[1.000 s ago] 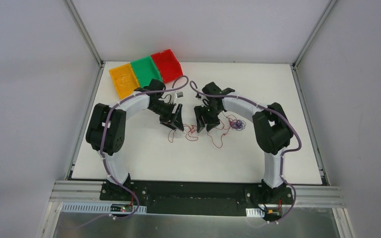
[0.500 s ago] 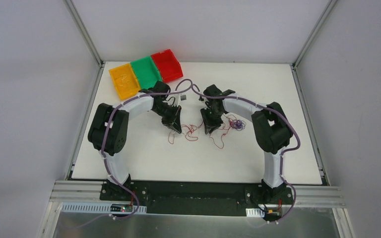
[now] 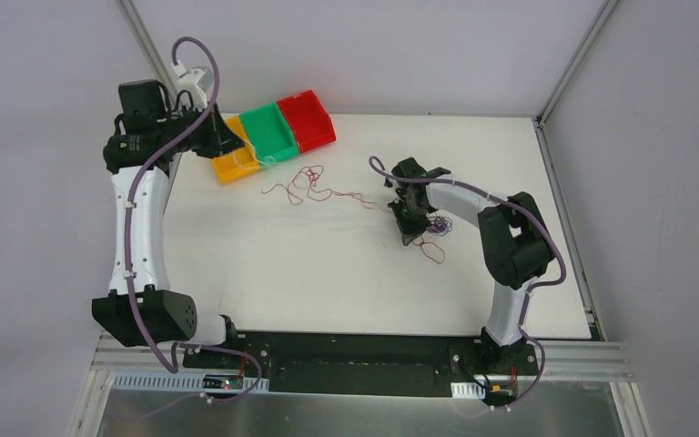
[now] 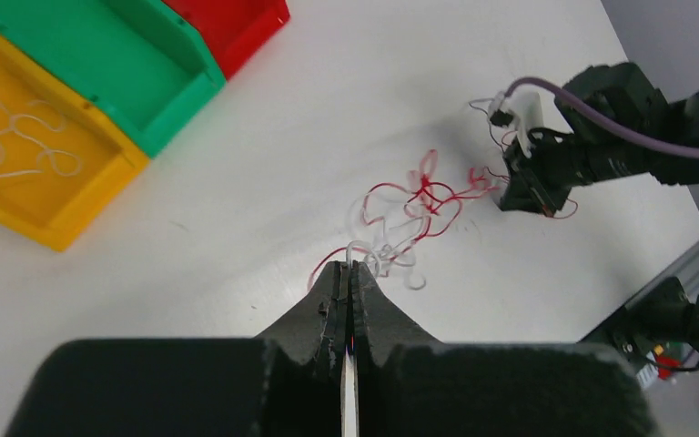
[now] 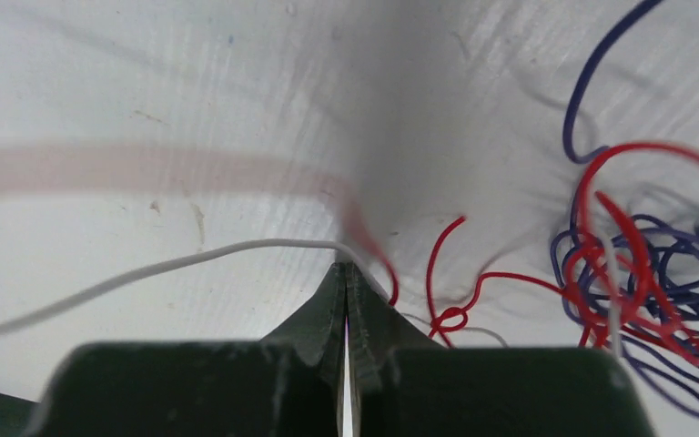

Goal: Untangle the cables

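**A:** Which step is in hand?

**B:** Drawing one strand out of the tangle, I'd judge. The left pincer (image 4: 350,269), held high near the yellow plastic bin (image 4: 91,205), is clenched on the hair-thin whitish wire (image 4: 369,250). The right pincer (image 5: 346,270), low on the white counter (image 3: 328,282), is pinched shut on a whitish strand too.

**A:** And the other cables?

**B:** The thin red wire (image 3: 308,188) sprawls mid-counter between the arms. The purple-blue wire knot (image 3: 435,226) lies just beside the right pincer.

**A:** What does the next move need?

**B:** Probably a slow pull away from the red loops while the right pincer anchors, since a snag would drag the red along.

**A:** Do the views differ?

**B:** From above the whitish wire barely shows. The left wrist view shows it crossing the red, plus a whitish coil (image 4: 14,137) in the yellow bin. Only the right wrist view shows red threaded through purple.
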